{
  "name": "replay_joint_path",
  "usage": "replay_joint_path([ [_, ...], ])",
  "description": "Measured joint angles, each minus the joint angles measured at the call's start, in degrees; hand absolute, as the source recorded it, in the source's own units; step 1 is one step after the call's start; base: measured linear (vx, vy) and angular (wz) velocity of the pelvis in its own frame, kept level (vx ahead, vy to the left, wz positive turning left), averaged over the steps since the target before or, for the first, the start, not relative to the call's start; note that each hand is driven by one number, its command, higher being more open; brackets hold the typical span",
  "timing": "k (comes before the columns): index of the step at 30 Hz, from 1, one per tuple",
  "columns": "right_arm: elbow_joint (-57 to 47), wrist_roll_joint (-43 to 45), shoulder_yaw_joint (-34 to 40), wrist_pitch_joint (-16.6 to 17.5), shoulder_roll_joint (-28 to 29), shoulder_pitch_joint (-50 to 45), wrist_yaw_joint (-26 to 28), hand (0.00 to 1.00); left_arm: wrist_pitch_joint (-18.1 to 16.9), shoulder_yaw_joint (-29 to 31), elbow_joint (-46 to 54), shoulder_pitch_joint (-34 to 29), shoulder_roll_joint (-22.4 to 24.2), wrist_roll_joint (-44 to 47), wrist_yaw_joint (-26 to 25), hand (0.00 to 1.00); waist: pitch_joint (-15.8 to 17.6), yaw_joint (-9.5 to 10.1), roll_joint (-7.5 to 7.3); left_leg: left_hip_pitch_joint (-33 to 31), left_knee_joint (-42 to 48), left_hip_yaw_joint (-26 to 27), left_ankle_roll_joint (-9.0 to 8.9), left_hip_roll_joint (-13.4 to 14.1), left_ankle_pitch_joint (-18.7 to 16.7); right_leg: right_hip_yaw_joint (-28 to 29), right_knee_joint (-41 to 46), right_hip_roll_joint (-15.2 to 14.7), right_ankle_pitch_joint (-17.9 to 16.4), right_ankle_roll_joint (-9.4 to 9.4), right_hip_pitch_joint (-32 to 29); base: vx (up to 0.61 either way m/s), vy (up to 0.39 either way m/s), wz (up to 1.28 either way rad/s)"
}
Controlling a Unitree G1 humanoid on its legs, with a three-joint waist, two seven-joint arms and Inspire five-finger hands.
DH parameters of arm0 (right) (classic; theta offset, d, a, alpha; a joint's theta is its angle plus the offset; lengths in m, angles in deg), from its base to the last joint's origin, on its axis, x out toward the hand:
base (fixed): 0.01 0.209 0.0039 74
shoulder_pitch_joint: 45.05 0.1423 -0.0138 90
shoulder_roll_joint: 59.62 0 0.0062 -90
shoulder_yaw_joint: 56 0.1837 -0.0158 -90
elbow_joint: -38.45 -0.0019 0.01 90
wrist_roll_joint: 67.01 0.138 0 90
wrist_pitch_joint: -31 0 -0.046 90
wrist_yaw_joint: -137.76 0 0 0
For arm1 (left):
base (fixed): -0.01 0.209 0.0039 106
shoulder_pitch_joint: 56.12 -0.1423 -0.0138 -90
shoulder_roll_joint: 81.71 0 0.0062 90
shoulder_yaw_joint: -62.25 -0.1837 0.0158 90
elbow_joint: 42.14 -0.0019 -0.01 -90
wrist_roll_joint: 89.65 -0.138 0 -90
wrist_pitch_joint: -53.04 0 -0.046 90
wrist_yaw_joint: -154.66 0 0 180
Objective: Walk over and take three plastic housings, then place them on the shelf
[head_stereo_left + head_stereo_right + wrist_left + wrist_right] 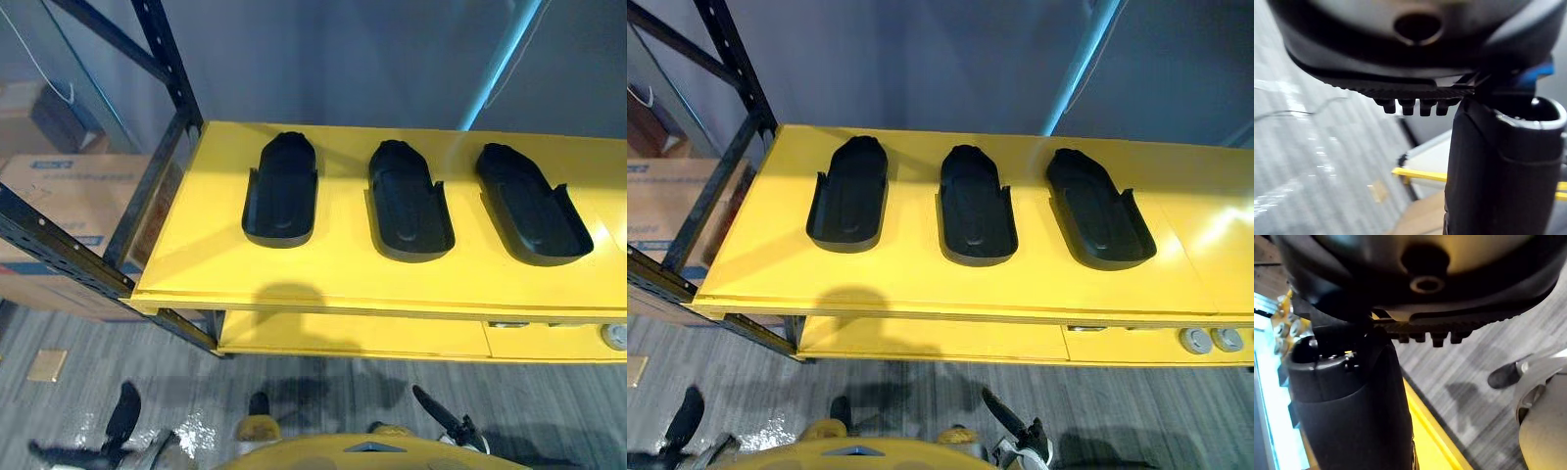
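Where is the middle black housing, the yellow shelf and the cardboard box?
middle plastic housing (409, 208): left eye view, on its hollow inside.
yellow shelf (343, 266): left eye view, on a bare part of its top near the front edge.
cardboard box (69, 194): left eye view, on its brown surface.

No writing can be read anywhere. The cardboard box (78, 196), standing past the left end of the yellow shelf (333, 274), carries a few small blue printed patches (49, 164) on its side (one near its top edge, another lower down by the black rack beam). All of them are too small and blurred to make out as words or numbers.
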Motion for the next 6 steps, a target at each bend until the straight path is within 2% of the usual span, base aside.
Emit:
replay_joint_path([
  [3,-0.1,-0.1,0.1,0.0,0.0,0.1,0.8,1.0,4.3,-1.1,-1.7,0.2,0.2,6.2,9.2,1.0,-0.3,0.68,-0.71,0.3,0.0,1.0,-0.02,-0.1,-0.3,0.9,0.0,-0.2,0.0,0.0,-0.3,0.02,0.003,-0.14],
  [4,-0.1,-0.1,0.1,0.0,0.0,0.2,1.1,1.0,5.2,-1.2,-1.9,0.3,0.2,6.8,11.3,1.0,-0.3,0.65,-0.66,0.4,0.0,1.1,-0.02,-0.1,-0.3,1.0,0.0,-0.3,0.0,0.0,-0.3,0.0,-0.001,-0.11],
  [6,-0.1,-0.2,0.1,-0.4,-0.1,0.5,1.7,1.0,8.5,-2.6,-1.9,0.9,0.0,9.3,19.6,1.0,-0.5,0.43,-0.06,0.5,0.0,1.9,-0.02,-0.1,-0.3,1.8,0.2,-0.3,0.1,0.08,-0.8,-0.01,0.0,-0.14],
])
